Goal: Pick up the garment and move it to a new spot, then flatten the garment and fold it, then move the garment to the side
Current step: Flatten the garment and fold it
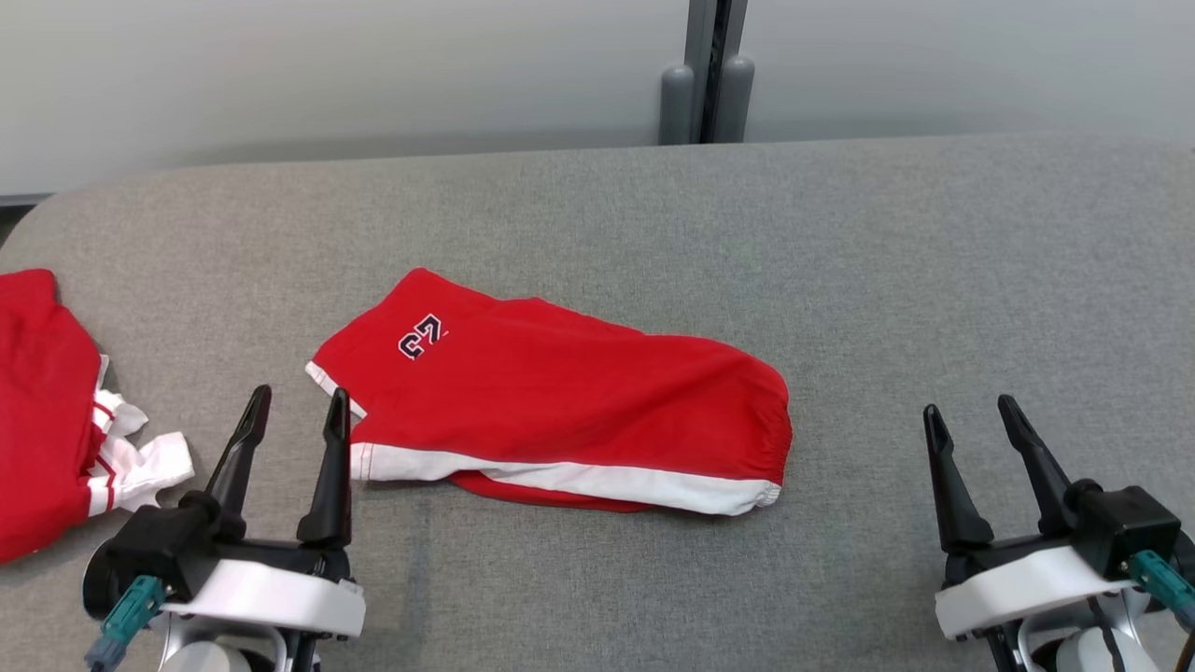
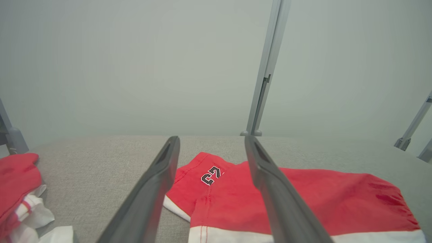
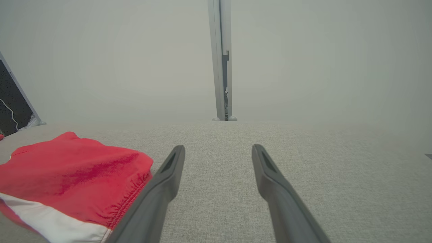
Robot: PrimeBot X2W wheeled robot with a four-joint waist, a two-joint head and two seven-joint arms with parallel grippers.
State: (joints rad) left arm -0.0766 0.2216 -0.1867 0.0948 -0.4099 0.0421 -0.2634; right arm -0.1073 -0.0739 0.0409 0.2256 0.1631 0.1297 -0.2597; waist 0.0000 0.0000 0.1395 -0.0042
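At the lower left of the head view, the left gripper (image 1: pixel 300 397) is seen with its two dark fingers spread apart and nothing between them; its inner finger stands just beside the lower left corner of the shorts (image 1: pixel 560 401), and whether it touches the fabric cannot be told. At the lower right of the same view, the right gripper (image 1: pixel 969 408) is likewise held wide apart and empty, well apart from the shorts' gathered waistband. The shorts are laid on the grey table (image 1: pixel 840 280), left of centre in the frame, folded over lengthwise. They are red, with a white band along the near edge, a white hem at the left end and a dark number mark near the upper left corner. In the left wrist view the mark and the hem are seen between the fingers. In the right wrist view the waistband end is seen at the lower left, beside the near finger. At the left edge of the head view a rumpled red and white cloth (image 1: pixel 42 401) is laid on the table, near the left gripper and apart from the shorts. Beyond the table's far edge a pale wall (image 1: pixel 373 75) is seen, with a grey post (image 1: pixel 707 65) at the upper centre.
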